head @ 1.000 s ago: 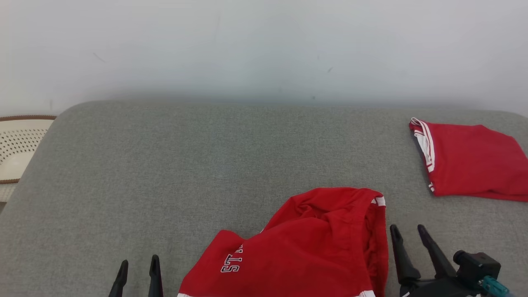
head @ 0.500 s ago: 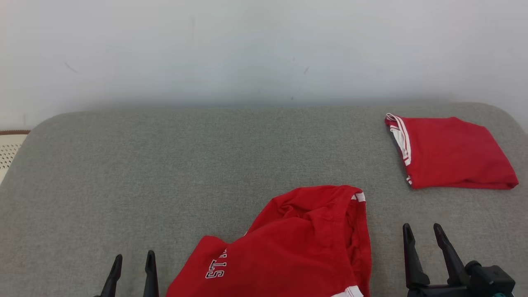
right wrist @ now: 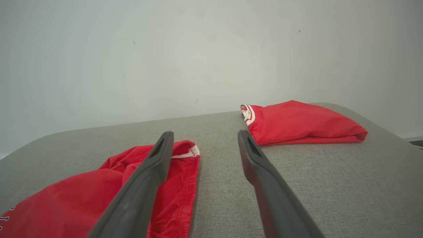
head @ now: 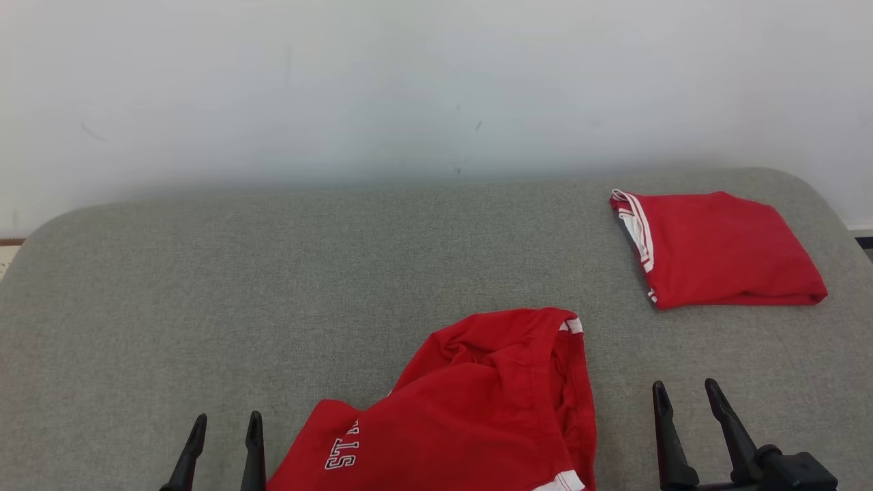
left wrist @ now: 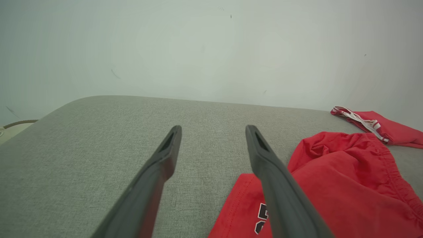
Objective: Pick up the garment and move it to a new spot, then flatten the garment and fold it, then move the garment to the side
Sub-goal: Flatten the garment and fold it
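Red garment (head: 477, 409) lies crumpled at the near edge of the grey bench (head: 273, 273), between the 2 pincers, its lower part running out of the head view. Left pincer (head: 226, 419) and right pincer (head: 685, 387) both stand open and empty, just beside it. A pinch that takes only 1 layer of the bunched cloth would likely lift it twisted. Carrying it far right risks disturbing the folded red piece (head: 723, 249), or confusing the 2.
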